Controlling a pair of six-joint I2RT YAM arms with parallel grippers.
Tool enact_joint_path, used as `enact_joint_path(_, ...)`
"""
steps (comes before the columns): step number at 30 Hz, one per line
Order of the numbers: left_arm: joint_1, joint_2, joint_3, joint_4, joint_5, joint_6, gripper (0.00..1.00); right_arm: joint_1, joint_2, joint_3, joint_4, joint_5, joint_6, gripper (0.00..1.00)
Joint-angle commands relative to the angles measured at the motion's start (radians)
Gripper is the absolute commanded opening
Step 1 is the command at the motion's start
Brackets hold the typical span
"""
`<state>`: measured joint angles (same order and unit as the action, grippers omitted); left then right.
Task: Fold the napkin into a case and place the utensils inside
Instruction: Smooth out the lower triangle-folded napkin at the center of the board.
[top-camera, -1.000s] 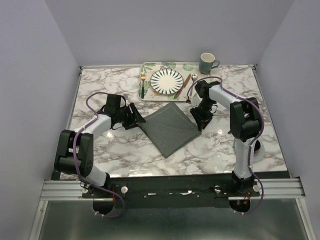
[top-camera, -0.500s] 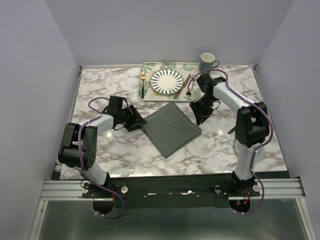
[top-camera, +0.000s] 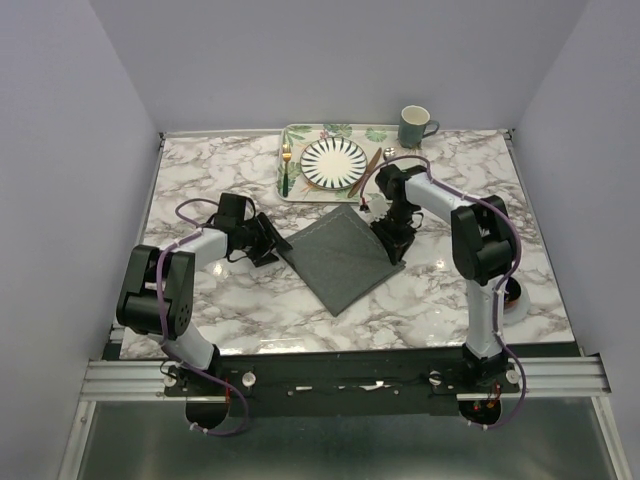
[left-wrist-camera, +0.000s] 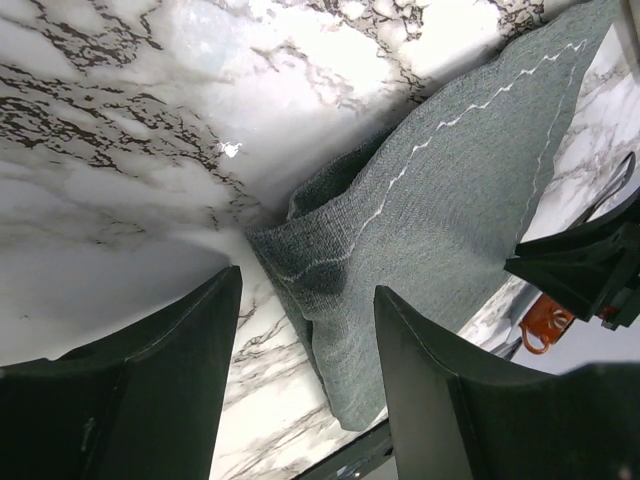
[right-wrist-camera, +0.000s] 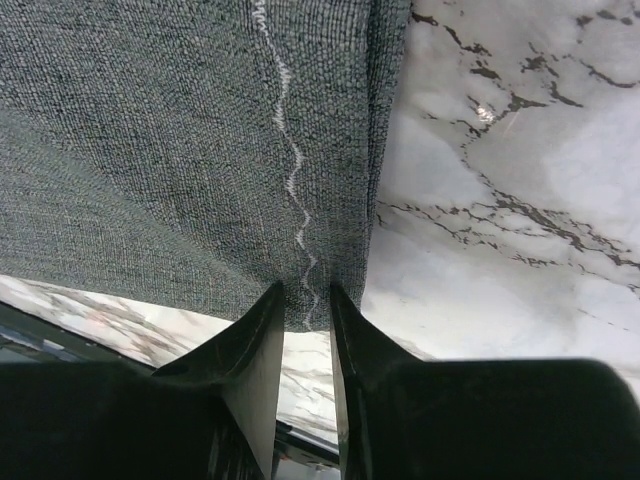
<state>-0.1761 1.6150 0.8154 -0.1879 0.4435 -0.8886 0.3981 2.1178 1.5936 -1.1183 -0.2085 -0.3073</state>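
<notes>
The dark grey napkin (top-camera: 340, 258) lies folded flat as a diamond on the marble table. My left gripper (top-camera: 270, 243) is at its left corner, open. In the left wrist view that bunched corner of the napkin (left-wrist-camera: 440, 200) lies between the wide-apart fingers (left-wrist-camera: 160, 380) of the left gripper (left-wrist-camera: 308, 285). My right gripper (top-camera: 390, 245) is at the right corner; its jaws are open only a narrow gap (right-wrist-camera: 305, 290), tips on the stitched edge of the napkin (right-wrist-camera: 180, 150). The utensils lie on the tray: fork (top-camera: 286, 165), knife (top-camera: 371, 168), spoon (top-camera: 387, 158).
A leaf-patterned tray (top-camera: 330, 129) at the back holds a striped plate (top-camera: 334, 160). A green mug (top-camera: 414, 126) stands to its right. Grey walls close the table in on three sides.
My right gripper shifted a little at the napkin's right corner, and its jaws narrowed. The left gripper stayed at the left corner.
</notes>
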Motion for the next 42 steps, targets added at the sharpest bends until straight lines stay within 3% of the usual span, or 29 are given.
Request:
enact_joint_path(1, 0.004, -0.003, -0.033, 0.083, 0.001, -0.044, 0.65, 0.004, 0.024, -0.007, 0.028, 0.084, -0.055, 0.32)
enact_joint_path(6, 0.004, 0.037, -0.019, 0.151, 0.018, -0.061, 0.59, 0.010, 0.034, -0.009, 0.035, 0.103, -0.076, 0.31)
enact_joint_path(12, 0.001, 0.079, 0.010, 0.182, 0.041, -0.064, 0.45, 0.019, 0.045, -0.009, 0.049, 0.124, -0.092, 0.30)
enact_joint_path(15, 0.003, 0.076, 0.014, 0.203, 0.058, -0.052, 0.32, 0.019, 0.042, -0.015, 0.055, 0.139, -0.101, 0.30)
enact_joint_path(16, 0.003, 0.066, 0.011, 0.199, 0.057, -0.047, 0.21, 0.019, 0.041, -0.021, 0.063, 0.150, -0.104, 0.30)
enact_joint_path(19, 0.006, 0.036, -0.002, 0.189, 0.043, -0.021, 0.00, 0.018, 0.034, -0.035, 0.075, 0.170, -0.115, 0.30)
enact_joint_path(24, 0.013, -0.001, -0.041, 0.169, 0.032, 0.031, 0.00, 0.019, 0.021, -0.052, 0.097, 0.173, -0.127, 0.30)
enact_joint_path(30, 0.015, 0.060, -0.082, 0.183, 0.003, 0.111, 0.00, 0.022, 0.051, 0.023, 0.094, 0.143, -0.128, 0.32)
enact_joint_path(34, 0.024, 0.056, -0.062, 0.150, 0.043, 0.114, 0.45, 0.021, 0.019, 0.069, 0.043, 0.098, -0.141, 0.39)
enact_joint_path(35, 0.029, 0.036, -0.059, 0.140, 0.055, 0.138, 0.48, 0.019, -0.004, 0.071, 0.032, 0.084, -0.142, 0.40)
enact_joint_path(37, 0.052, -0.056, -0.036, 0.082, 0.066, 0.192, 0.53, 0.016, -0.051, 0.078, 0.002, 0.042, -0.139, 0.60)
enact_joint_path(38, 0.062, -0.091, -0.027, 0.062, 0.076, 0.261, 0.53, 0.005, -0.109, 0.081, -0.011, 0.018, -0.138, 0.65)
enact_joint_path(40, 0.076, -0.182, 0.019, 0.006, 0.102, 0.365, 0.54, -0.010, -0.166, 0.082, -0.032, -0.046, -0.116, 0.73)
enact_joint_path(42, 0.067, -0.222, 0.053, -0.019, 0.167, 0.544, 0.54, -0.033, -0.217, 0.069, -0.046, -0.087, -0.098, 0.73)
